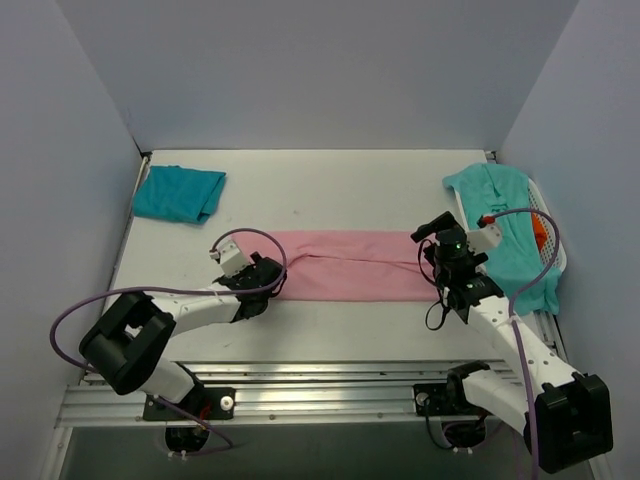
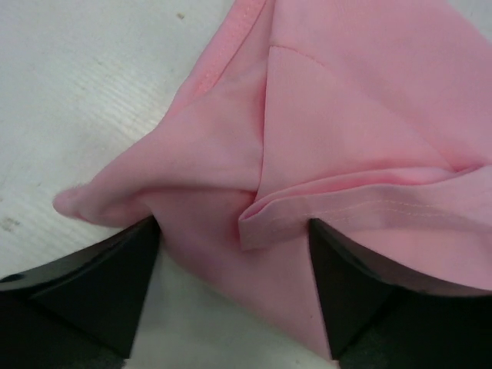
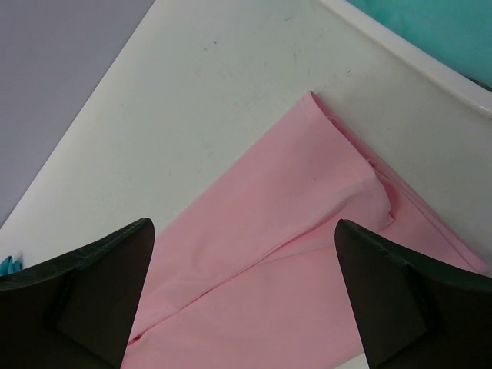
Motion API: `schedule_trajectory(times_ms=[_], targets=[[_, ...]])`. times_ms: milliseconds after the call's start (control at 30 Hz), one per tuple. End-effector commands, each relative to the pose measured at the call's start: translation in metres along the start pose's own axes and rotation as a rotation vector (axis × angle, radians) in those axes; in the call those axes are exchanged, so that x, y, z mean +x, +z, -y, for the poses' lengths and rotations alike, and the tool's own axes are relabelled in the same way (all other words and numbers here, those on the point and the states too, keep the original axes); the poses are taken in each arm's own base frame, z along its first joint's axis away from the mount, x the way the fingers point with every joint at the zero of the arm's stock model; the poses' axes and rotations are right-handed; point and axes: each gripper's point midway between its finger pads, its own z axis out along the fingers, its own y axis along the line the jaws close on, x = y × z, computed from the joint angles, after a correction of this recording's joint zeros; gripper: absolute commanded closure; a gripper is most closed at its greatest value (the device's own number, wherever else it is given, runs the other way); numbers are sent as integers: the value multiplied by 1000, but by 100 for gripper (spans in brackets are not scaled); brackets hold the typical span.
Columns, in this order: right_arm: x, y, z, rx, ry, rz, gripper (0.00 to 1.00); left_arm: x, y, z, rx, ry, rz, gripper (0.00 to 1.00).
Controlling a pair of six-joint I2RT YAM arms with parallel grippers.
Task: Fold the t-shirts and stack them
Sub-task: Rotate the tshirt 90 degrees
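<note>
We see the pink t-shirt (image 1: 345, 266) folded to a strip across the table (image 1: 330, 190), soft and light, so we'd pinch the end hems; left pincer (image 2: 232, 223) and right pincer (image 3: 244, 224) are both wide, holding nothing.

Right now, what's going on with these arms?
Two robot arms are folding laundry. The pink t-shirt lies as a long folded strip across the table. The left gripper sits open around its bunched left end; the right gripper hangs open above its right end. A teal shirt lies folded at the far left, an aqua shirt draped over the basket.
</note>
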Motion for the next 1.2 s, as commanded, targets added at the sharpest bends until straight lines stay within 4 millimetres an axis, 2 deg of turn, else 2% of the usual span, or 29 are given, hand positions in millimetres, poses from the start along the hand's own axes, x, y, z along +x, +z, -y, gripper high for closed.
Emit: schedule_trajectory(times_ms=[0, 33, 100, 133, 200, 233, 300, 367, 433, 467, 500, 567, 600, 633, 700, 733, 800, 833, 900, 933, 967, 1000, 1033, 1067, 1100, 1133, 1167], targets=[[-15, -5, -3, 3, -1, 52, 0, 5, 21, 16, 58, -93, -52, 20], [-14, -4, -2, 4, -2, 51, 0, 11, 28, 10, 46, -82, -64, 30], [-13, -3, -2, 6, -4, 52, 0, 9, 36, 16, 70, -117, -72, 48], [-13, -3, -2, 7, -4, 53, 0, 8, 39, 17, 73, -114, -74, 66], [-14, -2, -2, 7, -2, 56, 0, 9, 47, 20, 75, -115, -86, 79], [-13, -1, -2, 11, -4, 55, 0, 6, 50, 28, 83, -106, -86, 87], [-13, 0, -3, 12, -4, 57, 0, -2, 56, 34, 89, -95, -87, 94], [-16, 0, -5, 11, -1, 64, 0, -17, 60, 53, 114, -104, -73, 98], [-19, 0, -6, 8, 3, 72, 0, -32, 70, 61, 124, -87, -67, 98], [-20, 0, -7, 6, 5, 76, 0, -53, 72, 82, 157, -102, -47, 98], [-22, 0, -9, 4, 10, 83, 0, -64, 77, 92, 174, -101, -46, 98], [-24, 0, -11, -2, 15, 87, 0, -74, 99, 101, 186, -43, -94, 98], [-26, 0, -12, -3, 16, 91, 0, -104, 101, 132, 245, -62, -58, 98], [-26, 0, -13, -4, 19, 92, 0, -99, 123, 135, 252, -10, -92, 98], [-28, 1, -14, 0, 20, 101, 0, -109, 141, 157, 299, 11, -112, 98], [-32, 1, -14, 3, 22, 111, 0, -120, 161, 184, 348, 31, -99, 98], [-34, 2, -15, 5, 23, 117, 0, -118, 181, 206, 426, 69, -169, 98], [-35, 2, -15, 5, 25, 121, 0, -128, 201, 236, 495, 93, -155, 98], [-35, 3, -16, 0, 25, 120, 0, -117, 208, 263, 630, 127, -276, 96], [-36, 3, -16, -1, 25, 123, 0, -132, 216, 296, 728, 142, -241, 92], [-36, 3, -18, -10, 28, 122, 0, -119, 203, 307, 823, 160, -335, 86], [-35, 3, -19, -16, 28, 121, 0, -120, 198, 319, 901, 158, -345, 75], [-34, 3, -19, -19, 24, 120, 0, -103, 206, 322, 947, 126, -388, 34], [-34, 4, -20, -23, 25, 121, 0, -135, 182, 343, 1066, 107, -313, 7], [-33, 5, -20, -22, 18, 117, 0, -138, 173, 347, 1148, 92, -335, 6], [-33, 5, -19, -16, 12, 116, 0, -188, 137, 367, 1282, 38, -221, 6], [-32, 5, -19, -17, 10, 115, 0, -166, 156, 354, 1259, -4, -277, 6]])
